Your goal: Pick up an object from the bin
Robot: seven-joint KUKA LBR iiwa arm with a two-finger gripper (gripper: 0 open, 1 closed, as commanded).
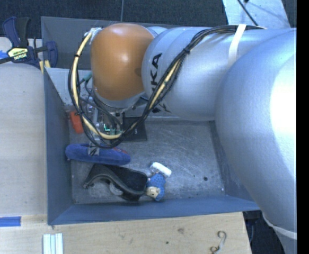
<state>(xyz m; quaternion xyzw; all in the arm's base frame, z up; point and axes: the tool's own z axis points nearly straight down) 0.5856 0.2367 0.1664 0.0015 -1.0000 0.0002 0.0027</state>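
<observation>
Grey metal bin (143, 208) with a scuffed floor is sitting under me. My arm (207, 73) is reaching in from the right and covering most of the back half. My hand (105, 128) is hanging low in the left part of the bin, tucked under the orange cover (120, 60) on my wrist. The yellow and black cables (80, 89) are looping round it. Honestly can't tell whether the hand is open or closed from this angle, since the cover and cables are getting in the way.

Right below the hand, a long blue strip (97, 153) is lying flat on the floor, close to the left wall. The hand's lower end is lining up with roughly the middle of that strip. Whether it's touching the strip or just hovering over it, I can't say.

Just in front of the strip, toward the near wall, a black curved piece (117, 180) is lying on the floor, very close to the strip or maybe touching it. At its right end a little figure (155, 184) with a blue body, a pale head and a white cap is lying on its side, right up against the black piece. Over by the left wall, beside my hand, a small orange-red piece (76, 121) is peeking out.
</observation>
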